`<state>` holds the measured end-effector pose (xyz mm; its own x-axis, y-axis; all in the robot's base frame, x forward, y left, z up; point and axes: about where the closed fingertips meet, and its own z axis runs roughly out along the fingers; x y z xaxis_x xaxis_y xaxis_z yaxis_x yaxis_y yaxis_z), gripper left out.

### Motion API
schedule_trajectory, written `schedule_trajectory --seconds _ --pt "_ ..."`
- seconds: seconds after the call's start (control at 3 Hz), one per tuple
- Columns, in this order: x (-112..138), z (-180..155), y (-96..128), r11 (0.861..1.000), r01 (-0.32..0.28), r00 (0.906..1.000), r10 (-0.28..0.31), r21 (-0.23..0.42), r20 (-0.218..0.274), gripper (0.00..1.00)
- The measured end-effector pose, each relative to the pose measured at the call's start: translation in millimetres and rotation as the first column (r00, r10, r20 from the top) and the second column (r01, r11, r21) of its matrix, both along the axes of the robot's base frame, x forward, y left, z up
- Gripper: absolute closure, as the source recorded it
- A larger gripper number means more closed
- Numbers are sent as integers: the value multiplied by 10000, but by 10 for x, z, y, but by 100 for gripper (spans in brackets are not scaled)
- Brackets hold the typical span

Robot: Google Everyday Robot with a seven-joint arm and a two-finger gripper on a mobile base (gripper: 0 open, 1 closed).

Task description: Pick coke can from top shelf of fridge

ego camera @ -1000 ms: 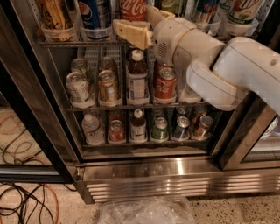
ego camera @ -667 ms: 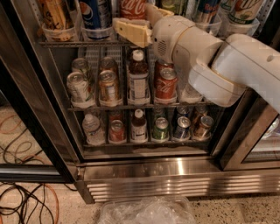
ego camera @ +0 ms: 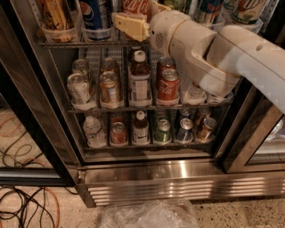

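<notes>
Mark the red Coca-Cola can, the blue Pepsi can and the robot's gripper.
red Coca-Cola can (ego camera: 135,6): camera view, its white-script side.
blue Pepsi can (ego camera: 95,15): camera view, its blue side wall.
gripper (ego camera: 133,22): camera view, its yellowish front part, at the top shelf (ego camera: 80,44) by that red can.

1x coke can on top shelf: white Coca-Cola script, pt hidden; blue can beside: Pepsi logo; red can, mid rack: Coca-Cola script; gripper at top shelf front, by coke can
</notes>
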<state>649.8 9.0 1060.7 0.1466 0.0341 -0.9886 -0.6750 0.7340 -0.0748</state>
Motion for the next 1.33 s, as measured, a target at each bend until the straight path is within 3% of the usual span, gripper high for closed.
schedule_trajectory --seconds 0.33,0.67,1.33 --pt "23 -8 38 10000 -78 10000 78 3 -25 31" --pt "23 -8 37 10000 -78 10000 78 3 -25 50" --pt "23 -7 38 10000 -79 10000 79 3 -24 96"
